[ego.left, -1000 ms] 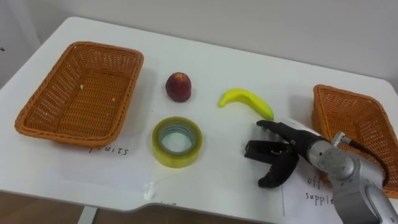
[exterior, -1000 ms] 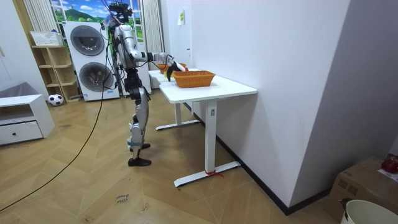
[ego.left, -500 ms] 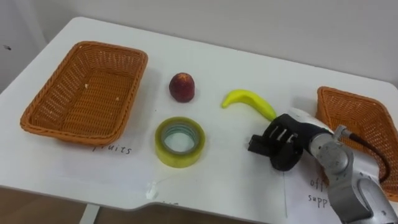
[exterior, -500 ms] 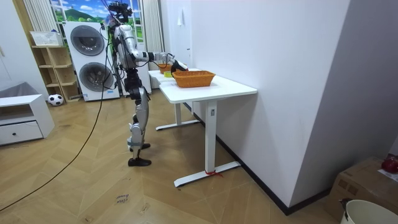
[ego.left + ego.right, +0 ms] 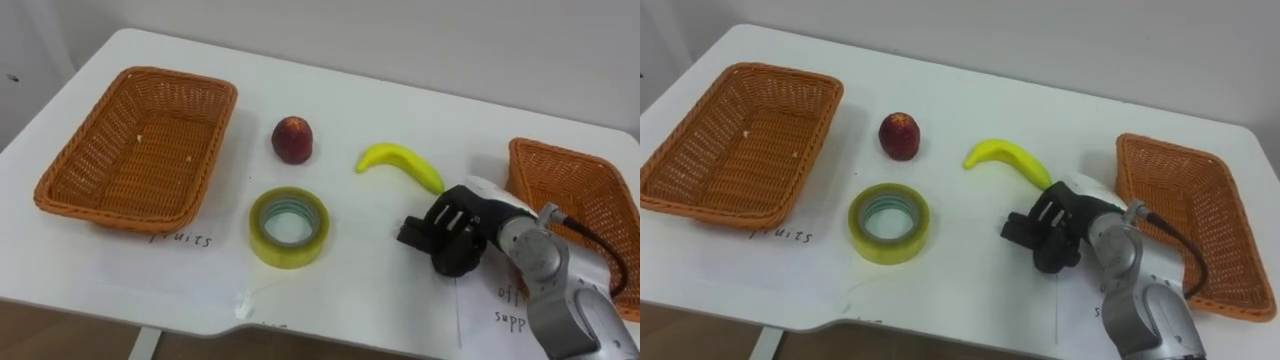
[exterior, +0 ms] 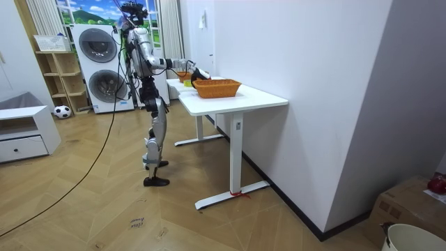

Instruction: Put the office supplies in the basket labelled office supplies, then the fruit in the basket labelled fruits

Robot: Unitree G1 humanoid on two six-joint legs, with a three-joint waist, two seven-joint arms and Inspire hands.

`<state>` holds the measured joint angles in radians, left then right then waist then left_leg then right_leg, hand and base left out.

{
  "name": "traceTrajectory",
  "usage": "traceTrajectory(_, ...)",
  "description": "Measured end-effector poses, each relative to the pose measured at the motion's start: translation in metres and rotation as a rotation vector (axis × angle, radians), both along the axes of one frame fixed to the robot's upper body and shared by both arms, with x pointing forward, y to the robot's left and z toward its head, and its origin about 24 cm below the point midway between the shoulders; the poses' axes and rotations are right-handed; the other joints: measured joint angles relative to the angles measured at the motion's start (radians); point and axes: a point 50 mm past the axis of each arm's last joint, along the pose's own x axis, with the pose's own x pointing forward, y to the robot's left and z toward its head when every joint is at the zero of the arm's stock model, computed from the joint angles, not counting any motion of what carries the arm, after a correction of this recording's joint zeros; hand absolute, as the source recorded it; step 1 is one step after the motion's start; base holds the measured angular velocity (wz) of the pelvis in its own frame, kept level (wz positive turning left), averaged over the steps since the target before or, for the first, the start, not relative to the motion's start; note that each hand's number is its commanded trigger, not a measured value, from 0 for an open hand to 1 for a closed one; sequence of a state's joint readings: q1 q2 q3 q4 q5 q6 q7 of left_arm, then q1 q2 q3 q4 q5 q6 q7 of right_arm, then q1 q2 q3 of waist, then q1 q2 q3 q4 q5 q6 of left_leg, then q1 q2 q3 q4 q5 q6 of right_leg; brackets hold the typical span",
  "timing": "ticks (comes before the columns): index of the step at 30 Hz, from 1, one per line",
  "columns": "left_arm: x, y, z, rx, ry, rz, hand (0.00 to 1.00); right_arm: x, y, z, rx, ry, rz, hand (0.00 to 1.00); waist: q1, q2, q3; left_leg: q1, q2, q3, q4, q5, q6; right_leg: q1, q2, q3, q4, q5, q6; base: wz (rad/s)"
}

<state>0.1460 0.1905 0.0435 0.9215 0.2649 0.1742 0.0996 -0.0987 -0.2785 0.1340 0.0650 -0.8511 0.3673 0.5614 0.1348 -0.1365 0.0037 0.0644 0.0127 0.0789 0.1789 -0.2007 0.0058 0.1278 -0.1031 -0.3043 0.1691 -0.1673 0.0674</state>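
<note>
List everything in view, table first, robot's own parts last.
table: one, white, under the baskets, fruit and tape
left basket: one, orange wicker, table's left, empty
right basket: one, orange wicker, table's right
peach: one, red, right of the left basket
banana: one, yellow, mid-table
tape roll: one, yellow, lying flat in front of the peach
washing machines: two, white, stacked, behind the robot
ball: one, black-and-white, on the floor
right hand: one, black fingers curled
</note>
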Motion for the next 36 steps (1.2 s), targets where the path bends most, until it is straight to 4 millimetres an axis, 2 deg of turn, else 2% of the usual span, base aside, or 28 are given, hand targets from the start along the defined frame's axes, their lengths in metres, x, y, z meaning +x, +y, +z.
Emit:
traceTrajectory(4, 0.0, -0.001, 0.0, 0.003, -0.004, -0.005, 0.0, 0.0, 0.0, 0.001, 0.036, -0.012, -0.003, 1.0, -0.001, 0.002, 0.0012, -0.001, 0.0, 0.001, 0.0, 0.0, 0.0, -0.001, 0.0, 0.0, 0.0, 0.0, 0.0, 0.0)
traceTrajectory(8, 0.001, -0.004, -0.001, -0.013, -0.014, -0.007, 0.0, 0.001, -0.006, 0.006, 0.112, -0.029, -0.023, 1.0, -0.004, 0.014, 0.0064, -0.001, 0.001, 0.006, -0.003, 0.0, 0.0, -0.007, 0.001, 0.007, -0.001, 0.0, 0.0, -0.04)
traceTrajectory(11, 0.001, -0.006, -0.001, -0.019, -0.019, -0.014, 0.0, 0.0, -0.007, 0.01, 0.173, -0.044, -0.024, 1.0, -0.022, 0.027, 0.0029, 0.002, 0.001, 0.008, -0.01, 0.0, 0.0, -0.008, 0.001, 0.01, 0.0, 0.0, 0.0, -0.01)
traceTrajectory(14, 0.002, -0.006, -0.001, -0.028, -0.039, -0.007, 0.0, -0.002, -0.009, 0.012, 0.236, -0.042, -0.025, 1.0, -0.027, 0.029, 0.0, 0.005, 0.0, 0.013, -0.011, 0.001, 0.0, -0.008, 0.0, 0.014, -0.001, 0.0, 0.0, -0.06)
traceTrajectory(16, -0.001, -0.006, -0.002, -0.031, -0.038, -0.002, 0.0, -0.002, -0.007, 0.013, 0.309, -0.031, -0.014, 1.0, -0.026, 0.029, 0.0, 0.011, 0.0, 0.019, -0.013, 0.001, 0.0, -0.008, 0.0, 0.028, -0.001, 0.0, 0.0, -0.08)
traceTrajectory(24, -0.014, -0.001, -0.004, -0.03, -0.015, 0.04, 0.0, -0.005, 0.012, 0.028, 0.514, -0.106, 0.085, 1.0, -0.025, 0.034, 0.0032, 0.019, -0.001, 0.02, -0.014, 0.001, 0.0, -0.001, -0.001, 0.03, -0.002, 0.0, 0.0, 0.0)
traceTrajectory(30, -0.026, -0.001, -0.007, -0.035, 0.015, 0.056, 0.0, -0.004, 0.015, 0.032, 0.603, -0.159, 0.082, 1.0, -0.025, 0.04, 0.0077, 0.016, -0.001, 0.017, -0.012, 0.001, 0.0, 0.0, -0.001, 0.028, -0.003, 0.0, 0.0, 0.03)
traceTrajectory(36, -0.036, -0.006, -0.01, -0.047, 0.034, 0.075, 0.0, -0.002, 0.011, 0.043, 0.711, -0.232, 0.056, 1.0, -0.026, 0.038, 0.005, 0.014, -0.001, 0.022, -0.01, 0.0, 0.0, 0.001, -0.001, 0.027, -0.001, 0.0, 0.0, -0.02)
